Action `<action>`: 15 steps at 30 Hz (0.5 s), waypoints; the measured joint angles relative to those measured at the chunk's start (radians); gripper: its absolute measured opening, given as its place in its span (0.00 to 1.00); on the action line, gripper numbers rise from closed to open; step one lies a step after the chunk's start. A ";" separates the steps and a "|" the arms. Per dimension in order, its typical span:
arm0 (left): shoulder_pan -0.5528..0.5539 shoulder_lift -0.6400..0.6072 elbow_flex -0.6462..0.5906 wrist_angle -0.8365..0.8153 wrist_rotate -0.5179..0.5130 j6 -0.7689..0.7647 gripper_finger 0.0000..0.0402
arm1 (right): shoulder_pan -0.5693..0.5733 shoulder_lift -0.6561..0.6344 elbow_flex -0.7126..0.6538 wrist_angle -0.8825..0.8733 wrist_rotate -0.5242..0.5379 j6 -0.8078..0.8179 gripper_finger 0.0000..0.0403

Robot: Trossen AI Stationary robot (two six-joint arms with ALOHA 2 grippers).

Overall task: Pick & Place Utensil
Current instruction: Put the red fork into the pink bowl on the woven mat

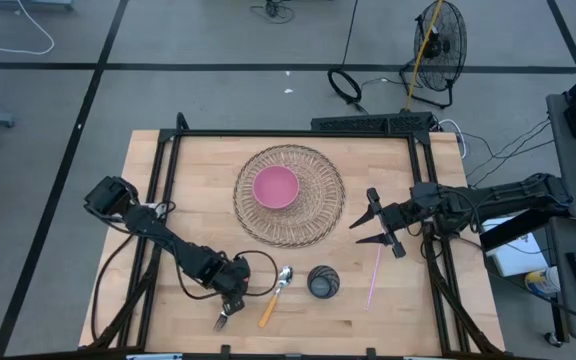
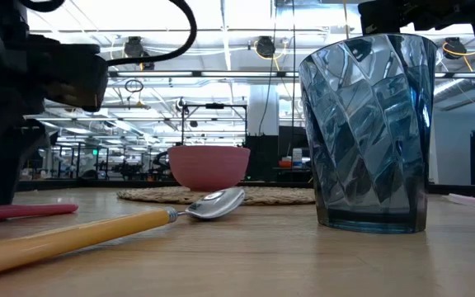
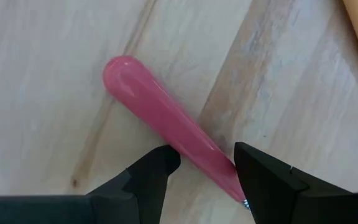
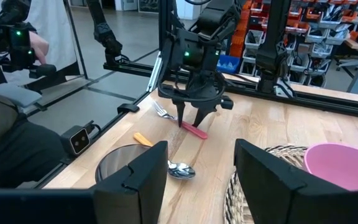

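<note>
**A:** Starting with the overhead view: where is the utensil?

**B:** My left gripper [image 1: 226, 312] sits at the lower left of the frame, over a pink-handled fork [image 1: 222, 321] lying on the counter [image 1: 168, 200]. Just right of it lies a yellow-handled spoon [image 1: 276, 292], then a dark glass [image 1: 323, 282]. The woven mat [image 1: 313, 215] with the pink bowl [image 1: 275, 187] fills the upper middle. My right gripper [image 1: 380, 225] waits at right, jaws spread, holding nothing, with a pink straw [image 1: 374, 277] below it.

**A:** And the level view?

**B:** The spoon runs across the lower left; the glass looms at right; the bowl sits behind, centre.

**A:** Left wrist view?

**B:** The fork's pink handle crosses diagonally from upper left to lower centre, passing between my two dark fingers [image 3: 154, 171]. The jaws stand spread either side, not yet pinching it.

**A:** Right wrist view?

**B:** It shows the left gripper poised over the handle, centre frame.

**A:** How would you do it well?

**B:** I'd keep the handle centred, settle to the wood, then close squarely so it cannot roll out.
</note>
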State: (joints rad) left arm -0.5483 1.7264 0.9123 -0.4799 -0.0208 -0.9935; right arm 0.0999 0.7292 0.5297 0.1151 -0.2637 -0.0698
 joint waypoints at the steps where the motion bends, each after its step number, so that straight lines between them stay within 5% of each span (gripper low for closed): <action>1: 0.006 0.000 0.000 -0.001 0.000 0.015 0.49 | 0.000 0.000 0.000 0.000 0.000 0.003 0.44; 7: 0.038 0.000 -0.002 0.009 -0.008 0.064 0.46 | 0.000 0.000 0.000 0.000 0.000 0.004 0.44; 15: 0.078 0.002 -0.004 0.045 -0.028 0.175 0.31 | 0.000 0.000 0.000 0.000 0.000 0.003 0.44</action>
State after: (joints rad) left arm -0.4706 1.7281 0.9085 -0.4346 -0.0491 -0.8187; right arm 0.0999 0.7294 0.5297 0.1150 -0.2634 -0.0665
